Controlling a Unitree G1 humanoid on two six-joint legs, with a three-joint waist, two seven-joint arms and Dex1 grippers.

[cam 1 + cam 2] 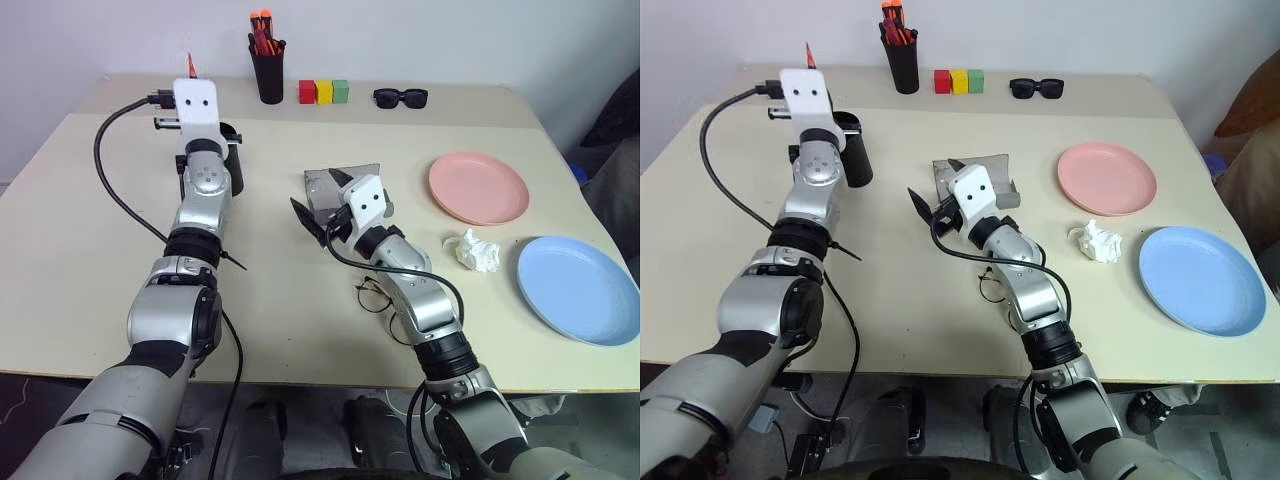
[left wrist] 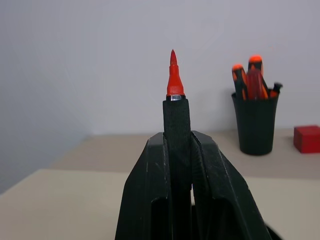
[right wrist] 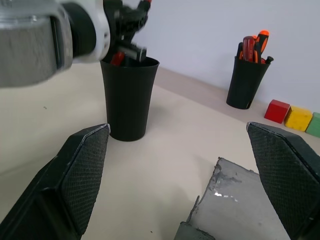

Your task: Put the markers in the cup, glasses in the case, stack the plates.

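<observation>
Upper left of the head view: the red marker (image 2: 173, 80) stands upright, pinched between the pressed-together fingers (image 2: 150, 200) of the left gripper (image 1: 191, 72), its pointed tip rising clear above the jaws. Directly beneath that gripper stands the black cup (image 3: 128, 97). Centre of the frame: the right gripper (image 1: 318, 207) hangs with jaws spread wide and holding nothing, just in front of the open grey case (image 1: 342, 188). Below, beside the right forearm, lie the wire-framed glasses (image 1: 373, 296) on the table (image 1: 80, 250). Right side: the pink plate (image 1: 478, 187) and the blue plate (image 1: 577, 288) lie apart, a crumpled white tissue (image 1: 472, 250) between them. Top edge: pen holder (image 1: 267, 72), coloured blocks (image 1: 323, 92), black sunglasses (image 1: 400, 97).
</observation>
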